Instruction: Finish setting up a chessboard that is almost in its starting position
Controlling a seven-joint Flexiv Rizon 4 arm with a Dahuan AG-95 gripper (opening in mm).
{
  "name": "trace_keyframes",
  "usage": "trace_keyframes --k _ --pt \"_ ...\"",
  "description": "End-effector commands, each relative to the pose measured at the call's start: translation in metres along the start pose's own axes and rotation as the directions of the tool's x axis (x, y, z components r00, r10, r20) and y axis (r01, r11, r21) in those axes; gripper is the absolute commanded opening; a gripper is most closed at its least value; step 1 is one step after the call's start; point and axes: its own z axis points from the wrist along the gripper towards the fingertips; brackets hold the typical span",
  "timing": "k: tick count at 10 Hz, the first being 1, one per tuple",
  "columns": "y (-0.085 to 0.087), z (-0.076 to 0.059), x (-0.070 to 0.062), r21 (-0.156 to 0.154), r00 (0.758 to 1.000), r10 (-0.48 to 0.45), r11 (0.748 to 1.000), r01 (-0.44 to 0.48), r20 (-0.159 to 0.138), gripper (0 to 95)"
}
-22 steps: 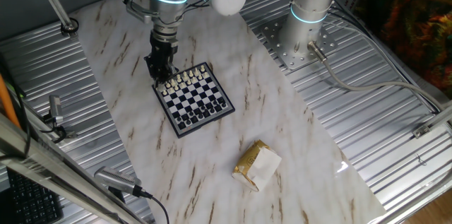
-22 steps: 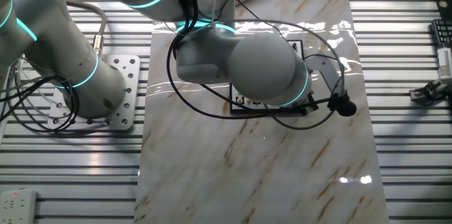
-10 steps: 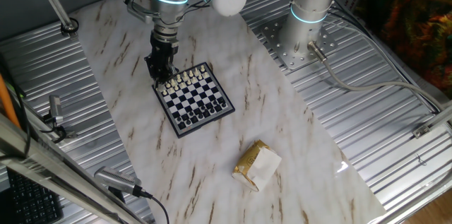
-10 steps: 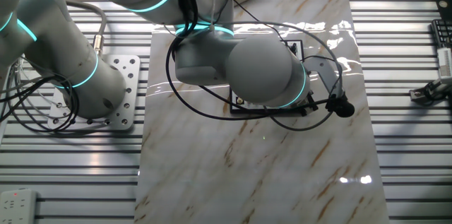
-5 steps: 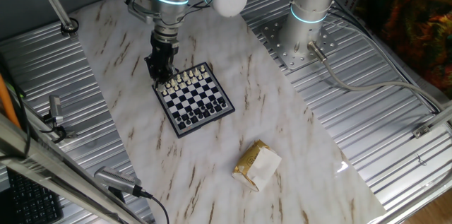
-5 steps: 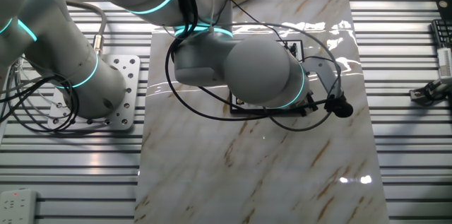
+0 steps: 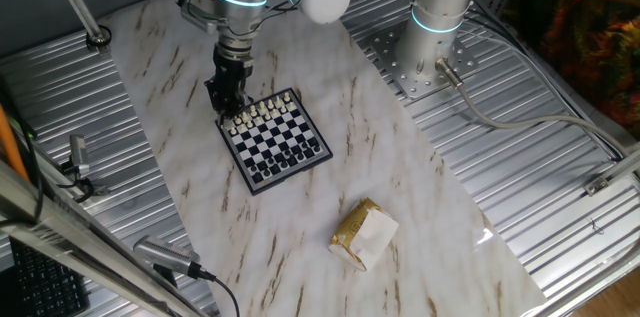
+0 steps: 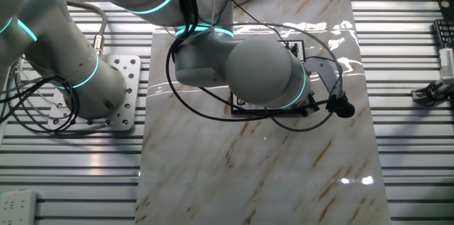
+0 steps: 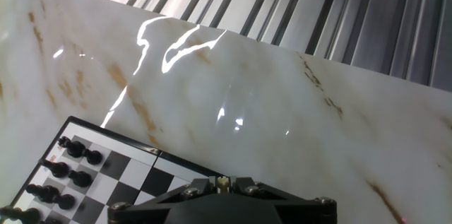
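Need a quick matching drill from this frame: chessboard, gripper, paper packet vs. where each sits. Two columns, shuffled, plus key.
Things:
1. chessboard
2. gripper
3. paper packet

Places:
A. lying alone on the marble, nearer the camera in the fixed view that shows the whole board
B. down at the board's white-piece corner
C. mid-table, white pieces on the far rows, black on the near rows

Pairs: 1-C, 2-B, 3-A

The chessboard (image 7: pixel 276 139) is checkered black and white with a dark rim, white pieces (image 7: pixel 262 110) along one edge and black pieces (image 7: pixel 286 165) along the opposite one. Under it, the worktop (image 7: pixel 400 187) is white marble with tan veins. Beyond the black pieces lies a tan-and-white packet (image 7: pixel 364 233).
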Motion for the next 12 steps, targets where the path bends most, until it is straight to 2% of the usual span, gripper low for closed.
trace_keyframes --k 1,12 --pt "-0.0005 -0.0001 -0.0003 -0.001 1.000 -0.003 1.000 0.003 -0.004 0.0" --pt "-0.0008 -0.0005 -0.0002 0.004 1.000 -0.025 1.000 0.025 -0.012 0.0"
